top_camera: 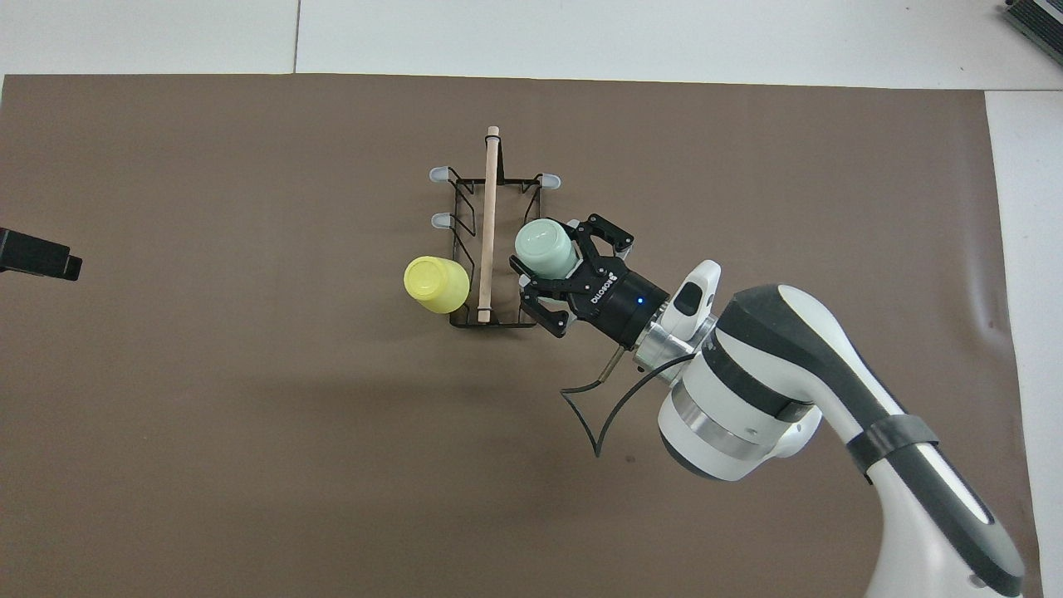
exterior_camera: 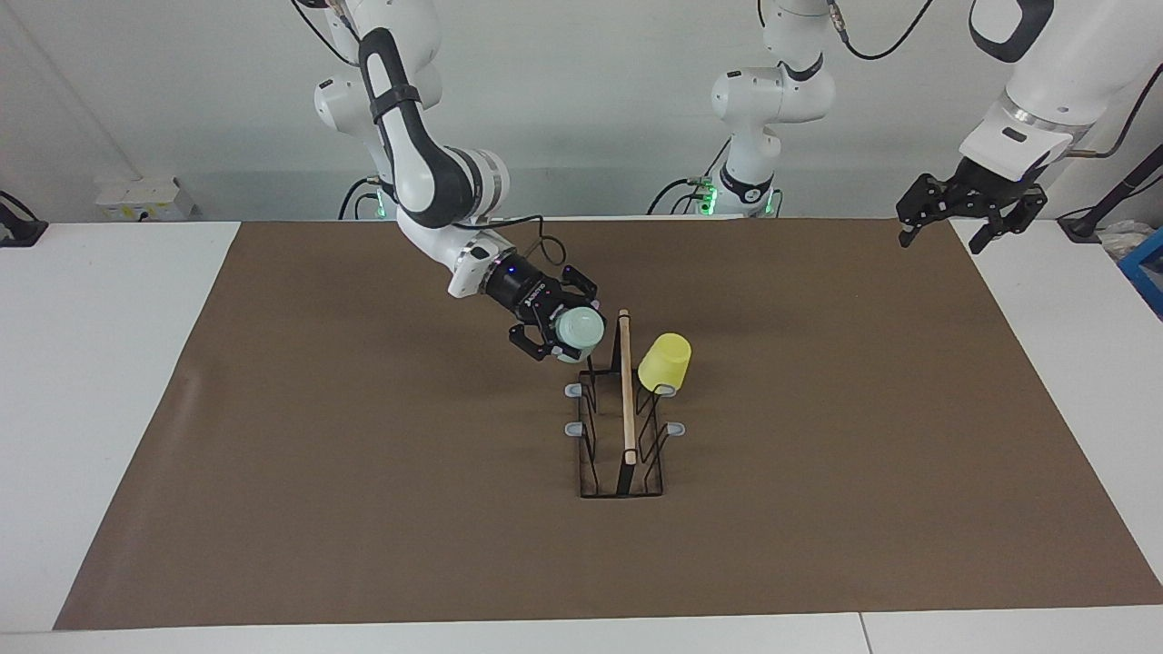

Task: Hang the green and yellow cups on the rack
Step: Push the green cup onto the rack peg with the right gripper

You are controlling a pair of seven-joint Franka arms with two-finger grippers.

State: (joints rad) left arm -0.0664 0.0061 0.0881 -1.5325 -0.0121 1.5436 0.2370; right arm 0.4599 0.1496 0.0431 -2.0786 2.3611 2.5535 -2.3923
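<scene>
1. You have a brown mat [exterior_camera: 363, 472] covering most of the white table [exterior_camera: 100, 363], and everything else sits on or above it.
2. Your right arm [exterior_camera: 418, 154] reaches out over the mat; the left arm waits, raised over the mat's corner at its own end of the table.
3. The rack [exterior_camera: 623, 427] stands mid-mat: a black wire frame with a light wooden bar along its top and grey-tipped prongs on both sides.
4. The yellow cup [exterior_camera: 664, 361] hangs upside down and tilted on a prong on the side toward the left arm's end of the table.
5. The green cup [exterior_camera: 579, 329], pale mint, is gripped base outward in the right gripper [exterior_camera: 556, 329], whose fingers are clenched on it, over the rack's end nearest the robots, on the right arm's side.
6. From the facing view you can see the left gripper [exterior_camera: 950, 225] whole, its jaws spread wide and holding nothing; the overhead view shows only its dark tip at the edge.
7. The overhead view shows you the green cup's round base close beside the wooden bar.
</scene>
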